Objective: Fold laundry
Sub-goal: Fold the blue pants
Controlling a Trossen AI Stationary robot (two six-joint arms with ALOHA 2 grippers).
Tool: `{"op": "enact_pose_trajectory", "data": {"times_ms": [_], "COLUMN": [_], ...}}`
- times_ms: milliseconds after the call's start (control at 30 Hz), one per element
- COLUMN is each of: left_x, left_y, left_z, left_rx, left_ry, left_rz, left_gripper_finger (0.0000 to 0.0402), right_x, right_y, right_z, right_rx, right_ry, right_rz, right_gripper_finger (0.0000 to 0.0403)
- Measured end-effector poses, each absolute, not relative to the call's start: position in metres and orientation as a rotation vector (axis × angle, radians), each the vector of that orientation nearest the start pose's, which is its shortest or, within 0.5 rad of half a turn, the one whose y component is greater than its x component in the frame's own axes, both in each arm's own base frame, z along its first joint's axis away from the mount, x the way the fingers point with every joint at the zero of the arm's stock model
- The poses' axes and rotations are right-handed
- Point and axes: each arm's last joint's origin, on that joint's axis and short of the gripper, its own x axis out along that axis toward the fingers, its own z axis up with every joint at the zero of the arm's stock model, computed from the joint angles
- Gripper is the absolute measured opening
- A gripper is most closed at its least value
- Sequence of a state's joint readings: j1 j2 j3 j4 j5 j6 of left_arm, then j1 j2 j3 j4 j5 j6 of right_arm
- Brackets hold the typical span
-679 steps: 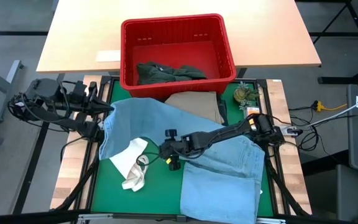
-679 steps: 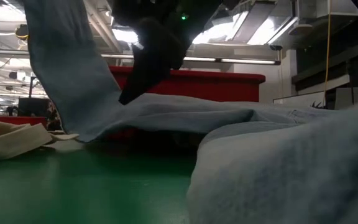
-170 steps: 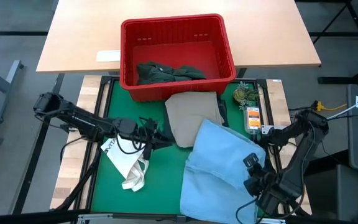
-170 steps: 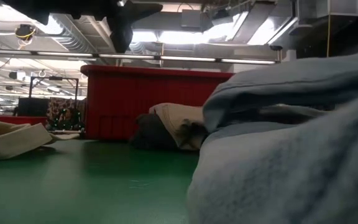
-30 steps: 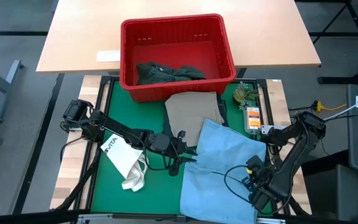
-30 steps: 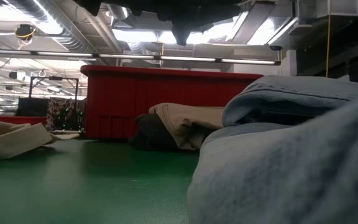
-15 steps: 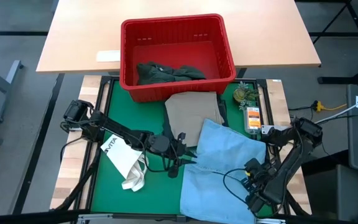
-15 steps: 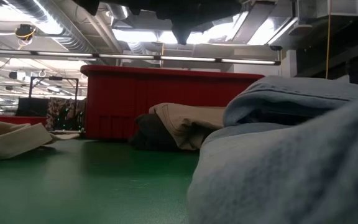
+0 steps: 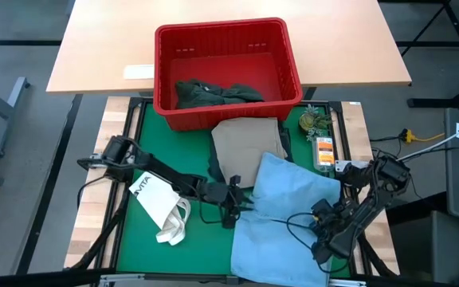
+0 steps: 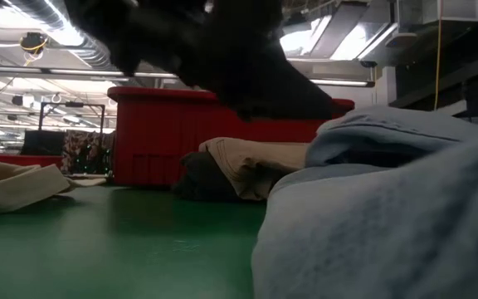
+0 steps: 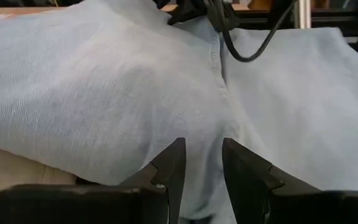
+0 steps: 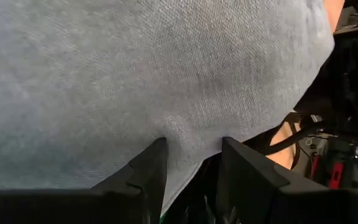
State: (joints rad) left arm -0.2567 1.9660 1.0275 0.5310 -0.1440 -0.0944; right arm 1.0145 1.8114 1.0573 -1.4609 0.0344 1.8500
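green mat (image 9: 134, 239) open, red basket (image 9: 225, 68) blocking back

— What sort of place is this?
— Probably a lab or workshop: bare ceiling ducts (image 10: 56, 37), strip lights (image 10: 222, 79), a green work mat (image 9: 205, 239) in a metal frame (image 9: 54, 199), loose cables (image 9: 421, 137).

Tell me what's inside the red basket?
Inside the red basket lies a crumpled dark green-grey garment. Whatever sits beneath that bundle is covered.
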Motion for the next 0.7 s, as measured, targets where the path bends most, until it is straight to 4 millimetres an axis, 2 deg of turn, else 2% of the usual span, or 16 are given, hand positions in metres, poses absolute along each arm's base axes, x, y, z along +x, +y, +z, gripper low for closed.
{"op": "enact_pose_trajectory", "data": {"times_ms": [400,700], "left_x": [0.402,0.4], "left_y": [-0.073,-0.07], "left_z": [0.093,0.087], "left_rx": [-0.009,0.054], "left_ry": [0.5,0.563], "left_rz": [-0.036,-0.008], "left_gripper_finger": [0.0101,0.0101], "right_x": [0.126,0.126], "right_y": [0.205,0.207], "right_z": [0.156,0.159], "right_rx": [0.022,0.002], "right_ry": [1.619,1.7], "right_rz": [-1.072,-1.022], "right_gripper_finger": [0.0154,0.0154]}}
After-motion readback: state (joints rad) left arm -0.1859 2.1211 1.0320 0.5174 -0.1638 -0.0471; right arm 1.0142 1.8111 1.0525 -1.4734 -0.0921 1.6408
